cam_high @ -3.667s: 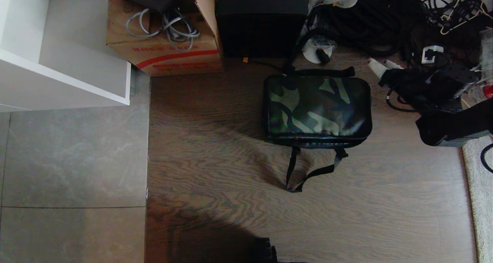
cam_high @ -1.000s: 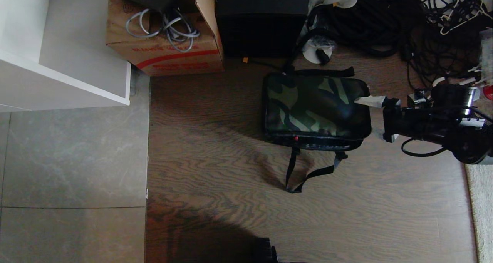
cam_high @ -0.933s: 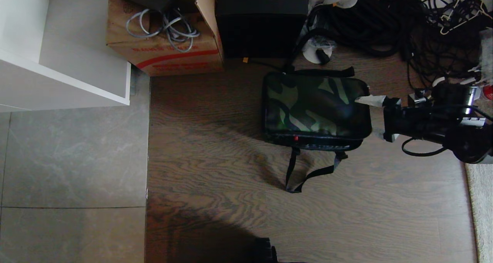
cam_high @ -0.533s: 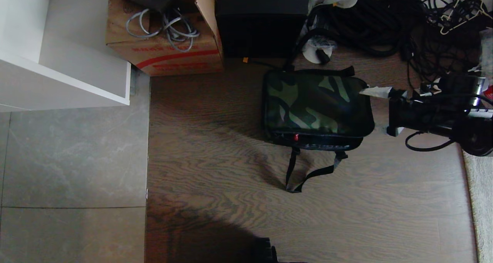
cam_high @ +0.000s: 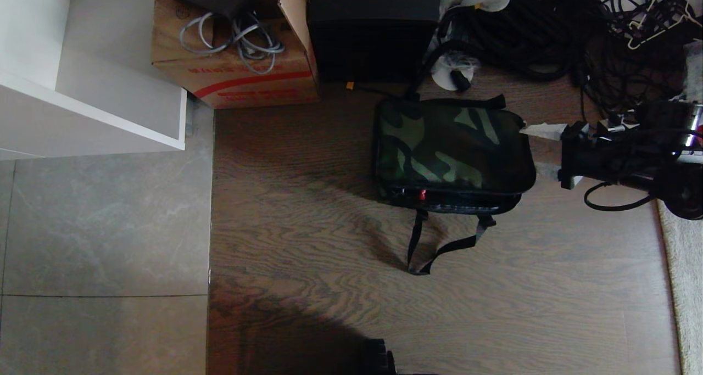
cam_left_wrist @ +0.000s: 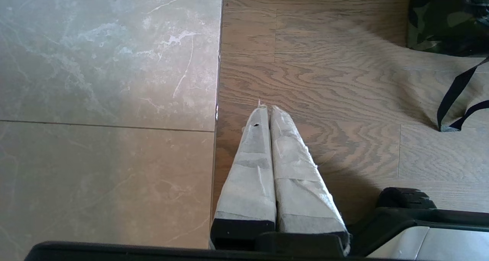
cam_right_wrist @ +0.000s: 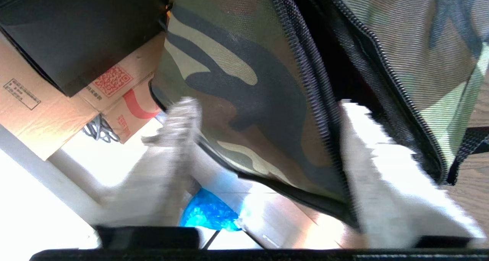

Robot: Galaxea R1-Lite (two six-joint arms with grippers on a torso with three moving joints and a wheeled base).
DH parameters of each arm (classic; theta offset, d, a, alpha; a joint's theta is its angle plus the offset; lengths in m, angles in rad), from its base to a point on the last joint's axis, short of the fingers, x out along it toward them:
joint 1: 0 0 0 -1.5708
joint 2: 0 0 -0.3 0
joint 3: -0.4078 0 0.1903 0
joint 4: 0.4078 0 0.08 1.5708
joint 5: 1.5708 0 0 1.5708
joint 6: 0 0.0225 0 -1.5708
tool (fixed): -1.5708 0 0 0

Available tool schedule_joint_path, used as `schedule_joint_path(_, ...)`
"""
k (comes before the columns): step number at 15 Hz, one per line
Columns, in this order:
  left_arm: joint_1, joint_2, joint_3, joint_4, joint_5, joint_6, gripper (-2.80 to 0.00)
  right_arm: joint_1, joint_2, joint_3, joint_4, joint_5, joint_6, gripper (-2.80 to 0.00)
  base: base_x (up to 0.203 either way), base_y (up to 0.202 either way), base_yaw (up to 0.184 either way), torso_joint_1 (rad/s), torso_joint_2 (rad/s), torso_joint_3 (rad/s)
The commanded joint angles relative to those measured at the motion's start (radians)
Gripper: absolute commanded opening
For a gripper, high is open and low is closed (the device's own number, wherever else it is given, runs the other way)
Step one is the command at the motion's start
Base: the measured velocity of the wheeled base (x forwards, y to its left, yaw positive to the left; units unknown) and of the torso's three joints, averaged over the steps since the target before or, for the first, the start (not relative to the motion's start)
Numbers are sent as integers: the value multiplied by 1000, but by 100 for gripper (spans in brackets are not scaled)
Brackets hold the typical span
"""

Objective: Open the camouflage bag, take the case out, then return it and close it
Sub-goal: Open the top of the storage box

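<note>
Here, camouflage bag (cam_high: pixel 453 150) flat on wood floor (cam_high: pixel 329 254), strap loop trailing toward 6 o'clock, lid edge lifted along the zipper. At its 3 o'clock end, right gripper (cam_high: pixel 541 150), fingers (cam_right_wrist: pixel 382 165) spread, straddling the lid flap, one above, one in the zipper gap. Brown box (cam_high: pixel 230 62) at 11 o'clock. Left gripper (cam_left_wrist: pixel 266 110) parked apart over floor, fingers pressed together.

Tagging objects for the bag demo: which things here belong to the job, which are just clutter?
Job:
- camouflage bag, on the wood floor, lid edge lifted
- right gripper, fingers straddling the bag's lid at its right end
- case: not visible

Clutter:
- cardboard box with grey cables
- black cabinet
- cable pile
- white shelf
- left gripper, parked, shut
</note>
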Motion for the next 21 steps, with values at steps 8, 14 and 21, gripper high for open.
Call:
schedule_joint_path(8,1,0,6,-1,0,-1,-280,-4,3,-12,-5,9,5,-280,0,0,0,0,0,0)
schedule_joint_path(14,0,0,6,-1,0,-1,-280,-12,9,-133,2,-5,8,-280,0,0,0,0,0,0)
schedule_joint_path(21,1,0,6,-1,0,-1,-280,-28,4,-225,-2,-7,145,-280,0,0,0,0,0,0)
